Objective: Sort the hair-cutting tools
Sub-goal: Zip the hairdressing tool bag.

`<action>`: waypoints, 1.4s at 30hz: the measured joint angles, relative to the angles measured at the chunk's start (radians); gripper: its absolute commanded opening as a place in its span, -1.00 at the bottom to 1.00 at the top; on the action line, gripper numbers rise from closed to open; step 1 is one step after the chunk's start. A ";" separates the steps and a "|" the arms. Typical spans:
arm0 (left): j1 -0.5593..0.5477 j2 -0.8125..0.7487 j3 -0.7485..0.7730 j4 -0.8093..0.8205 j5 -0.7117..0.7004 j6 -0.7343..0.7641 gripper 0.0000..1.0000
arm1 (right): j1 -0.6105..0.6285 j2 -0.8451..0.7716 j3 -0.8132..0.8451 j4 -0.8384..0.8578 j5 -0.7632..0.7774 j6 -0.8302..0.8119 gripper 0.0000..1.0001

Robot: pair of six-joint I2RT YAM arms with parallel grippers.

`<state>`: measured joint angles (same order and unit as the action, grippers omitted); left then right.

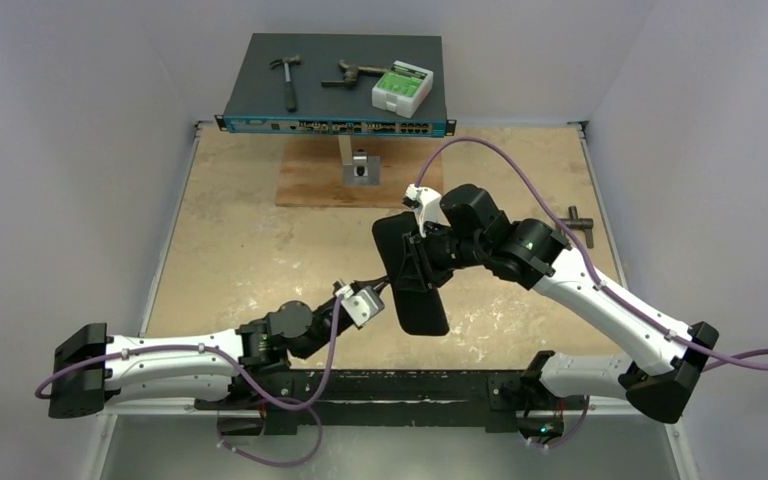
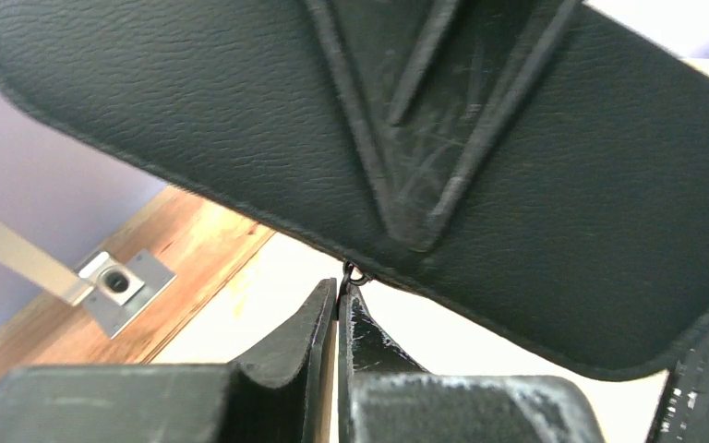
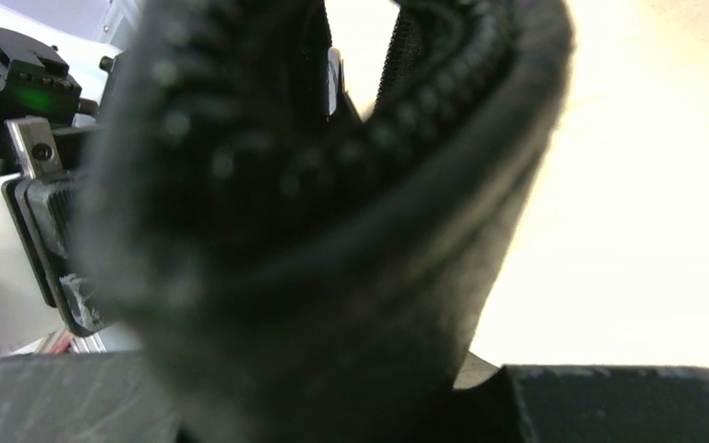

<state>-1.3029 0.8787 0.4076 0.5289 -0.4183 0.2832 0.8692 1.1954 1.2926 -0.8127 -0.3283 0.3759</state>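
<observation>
A black leather zip case (image 1: pixel 415 275) hangs in the air over the middle of the table. My right gripper (image 1: pixel 423 243) is shut on its upper edge; in the right wrist view the case (image 3: pixel 314 231) and its zipper teeth fill the frame above my right gripper (image 3: pixel 332 406). My left gripper (image 2: pixel 343 293) is shut on the small zipper pull ring (image 2: pixel 355 274) at the lower edge of the case (image 2: pixel 240 101), reaching in from the left (image 1: pixel 384 286). The hair-cutting tools are out of view.
A dark network switch (image 1: pixel 260 110) stands at the back, carrying a hammer (image 1: pixel 286 78), a rusty tool (image 1: pixel 352 73) and a white-green box (image 1: pixel 402 88). In front of it lies a wooden board (image 1: pixel 305 185) with a metal bracket (image 1: pixel 360 166). A grey T-shaped bar (image 1: pixel 578 225) lies at the right.
</observation>
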 measured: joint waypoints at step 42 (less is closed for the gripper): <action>0.098 -0.121 0.463 -0.726 0.268 0.341 -1.00 | 0.055 -0.165 -0.212 0.083 -0.089 -0.068 -1.00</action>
<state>-1.2053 0.7582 0.8707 -0.1974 -0.1501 0.6247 0.9237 1.0306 1.0809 -0.7296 -0.4171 0.3084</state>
